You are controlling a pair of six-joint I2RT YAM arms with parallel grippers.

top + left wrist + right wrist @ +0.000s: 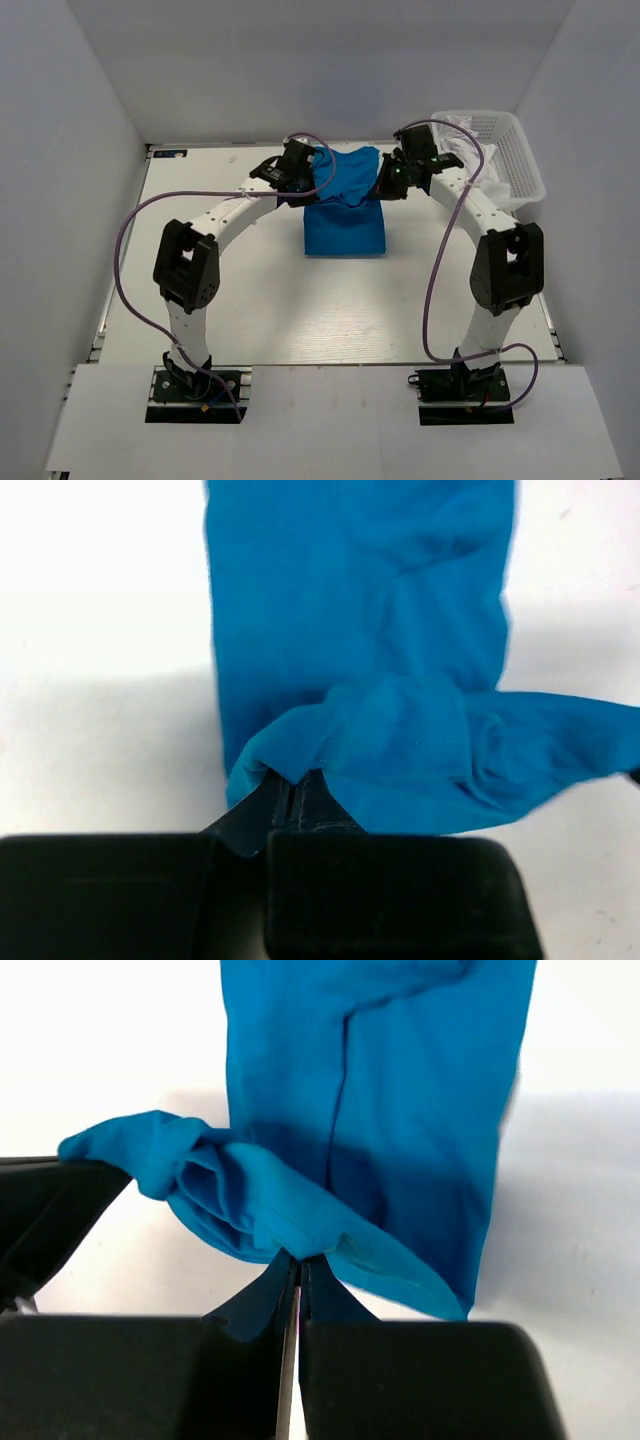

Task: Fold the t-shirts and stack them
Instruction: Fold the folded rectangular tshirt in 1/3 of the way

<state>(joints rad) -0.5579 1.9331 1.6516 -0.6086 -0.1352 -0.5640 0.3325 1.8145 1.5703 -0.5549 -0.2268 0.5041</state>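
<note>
A blue t-shirt [345, 205] lies partly folded at the middle back of the white table [250, 300]. Its middle is lifted and stretched between both grippers. My left gripper [300, 180] is shut on the shirt's left side, about midway along; in the left wrist view the jaws [290, 785] pinch a bunched fold of blue cloth [400, 750]. My right gripper [392, 180] is shut on the right side, about midway along; in the right wrist view the jaws [298, 1260] pinch a fold of the shirt [400, 1110]. The near part hangs down from the grippers.
A white plastic basket [500, 150] with light cloth inside stands at the back right corner of the table. White walls close in the table on three sides. Purple cables loop off both arms.
</note>
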